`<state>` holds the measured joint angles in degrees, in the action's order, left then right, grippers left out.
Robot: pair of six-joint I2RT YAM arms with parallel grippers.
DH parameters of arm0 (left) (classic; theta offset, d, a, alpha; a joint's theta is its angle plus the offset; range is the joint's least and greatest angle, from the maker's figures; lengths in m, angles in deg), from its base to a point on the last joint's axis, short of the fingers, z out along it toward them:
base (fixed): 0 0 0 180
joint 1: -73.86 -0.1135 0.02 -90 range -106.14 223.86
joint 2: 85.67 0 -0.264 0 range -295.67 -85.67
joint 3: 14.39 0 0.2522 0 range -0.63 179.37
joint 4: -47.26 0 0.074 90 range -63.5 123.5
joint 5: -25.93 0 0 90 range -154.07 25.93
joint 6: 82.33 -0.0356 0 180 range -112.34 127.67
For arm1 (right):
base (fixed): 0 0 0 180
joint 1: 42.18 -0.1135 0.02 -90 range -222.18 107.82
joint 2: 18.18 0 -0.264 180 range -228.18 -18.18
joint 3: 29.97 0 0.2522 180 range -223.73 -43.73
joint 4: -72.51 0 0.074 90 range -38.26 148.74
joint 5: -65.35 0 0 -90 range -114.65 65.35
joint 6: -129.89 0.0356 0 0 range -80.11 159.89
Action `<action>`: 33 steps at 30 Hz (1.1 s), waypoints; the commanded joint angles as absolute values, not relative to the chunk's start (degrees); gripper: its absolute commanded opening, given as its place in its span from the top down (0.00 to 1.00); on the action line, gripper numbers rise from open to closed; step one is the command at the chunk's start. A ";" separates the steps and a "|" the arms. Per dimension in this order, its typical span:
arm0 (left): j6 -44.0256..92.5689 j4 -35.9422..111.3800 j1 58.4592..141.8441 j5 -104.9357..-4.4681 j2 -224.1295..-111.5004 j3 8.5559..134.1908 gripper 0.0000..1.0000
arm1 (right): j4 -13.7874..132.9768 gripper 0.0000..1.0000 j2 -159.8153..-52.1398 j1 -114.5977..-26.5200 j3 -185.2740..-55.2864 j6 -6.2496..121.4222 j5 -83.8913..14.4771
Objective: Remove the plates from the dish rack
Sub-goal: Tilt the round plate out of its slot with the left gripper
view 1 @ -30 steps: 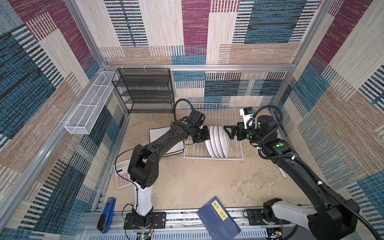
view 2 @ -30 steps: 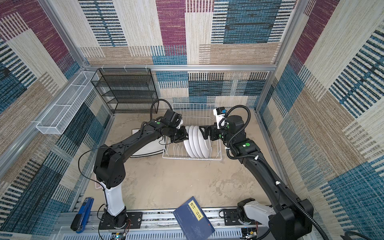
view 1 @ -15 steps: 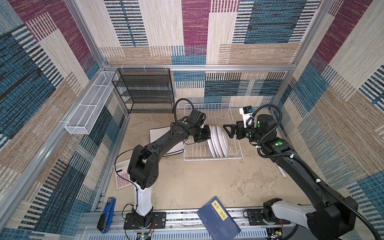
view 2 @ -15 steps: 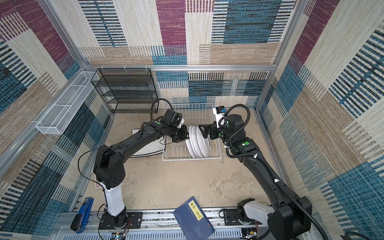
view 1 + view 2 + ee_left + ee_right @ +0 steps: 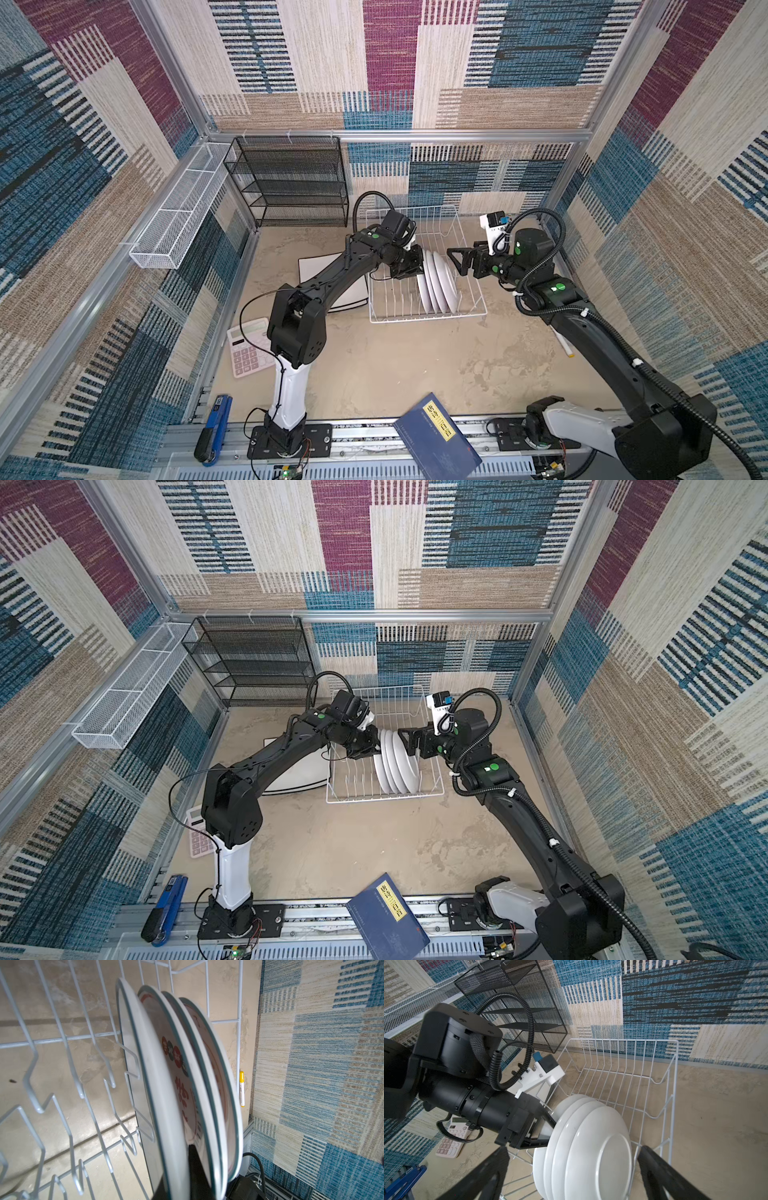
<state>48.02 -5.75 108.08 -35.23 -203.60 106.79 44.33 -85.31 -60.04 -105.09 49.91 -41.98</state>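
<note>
Several round white plates (image 5: 440,282) (image 5: 401,766) stand on edge, close together, in the white wire dish rack (image 5: 428,320) (image 5: 382,800). Their red printed faces (image 5: 180,1084) show in the left wrist view, their plain backs (image 5: 598,1147) in the right wrist view. My left gripper (image 5: 417,266) (image 5: 376,746) (image 5: 176,1184) is shut on the rim of the end plate nearest the left arm, one finger (image 5: 195,1167) between it and its neighbour. My right gripper (image 5: 457,262) (image 5: 405,739) (image 5: 573,1149) hangs open just right of the stack, touching nothing. A square plate (image 5: 332,282) lies flat left of the rack.
A black mesh shelf unit (image 5: 291,183) stands at the back, a long white mesh tray (image 5: 178,220) on the left wall. A calculator (image 5: 247,353) and blue stapler (image 5: 214,424) lie front left, a blue book (image 5: 436,436) at the front, a marker (image 5: 563,347) by the right wall.
The left jaws have closed the last bit onto the end plate's rim. The right gripper has edged slightly left toward the plates, staying open.
</note>
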 commanded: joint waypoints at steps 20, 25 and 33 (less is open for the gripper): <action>44.54 -11.70 108.18 -29.77 -202.85 112.83 1.00 | 46.01 0.01 -84.30 -60.01 -105.94 50.25 -40.41; 44.49 -11.99 108.14 -29.59 -201.63 112.75 1.00 | 47.40 0.01 -82.98 -60.02 -104.78 50.16 -40.39; 44.51 -13.68 107.96 -30.38 -199.02 112.18 1.00 | 47.26 0.01 -82.09 -59.99 -104.07 50.76 -39.84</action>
